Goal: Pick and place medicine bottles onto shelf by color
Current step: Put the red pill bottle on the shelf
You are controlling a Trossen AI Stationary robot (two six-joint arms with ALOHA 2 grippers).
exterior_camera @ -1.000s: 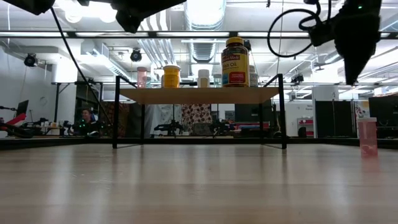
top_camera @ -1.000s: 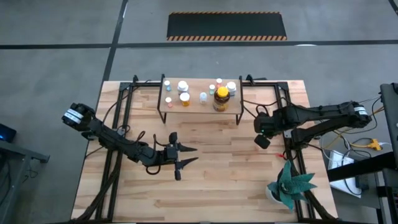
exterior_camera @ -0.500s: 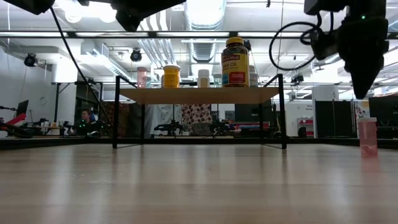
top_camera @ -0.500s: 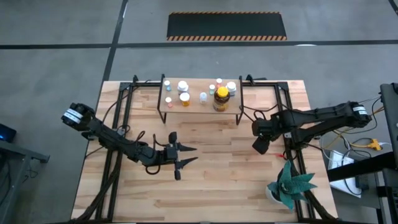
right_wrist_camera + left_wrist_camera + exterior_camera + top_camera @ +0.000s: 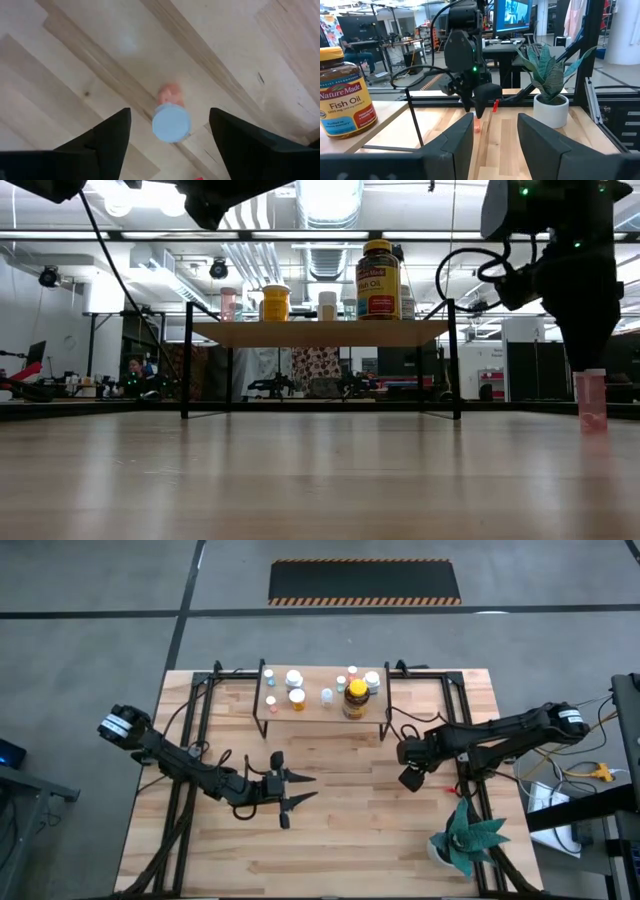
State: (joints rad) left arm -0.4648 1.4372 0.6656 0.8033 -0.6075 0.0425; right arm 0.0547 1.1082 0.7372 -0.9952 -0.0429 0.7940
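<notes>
The right gripper (image 5: 167,137) points straight down at the table (image 5: 340,830), fingers (image 5: 107,137) spread wide. A vial (image 5: 171,120) stands upright between them and just below, pale-blue cap up, pink body, long axis vertical; it appears untouched, though the low view cannot confirm a gap. The right arm reaches in from the table's right edge. Farther off, the left gripper (image 5: 290,792) hovers level, fingers parted and empty. Beyond stands the shelf (image 5: 325,712) with bottles (image 5: 355,698).
</notes>
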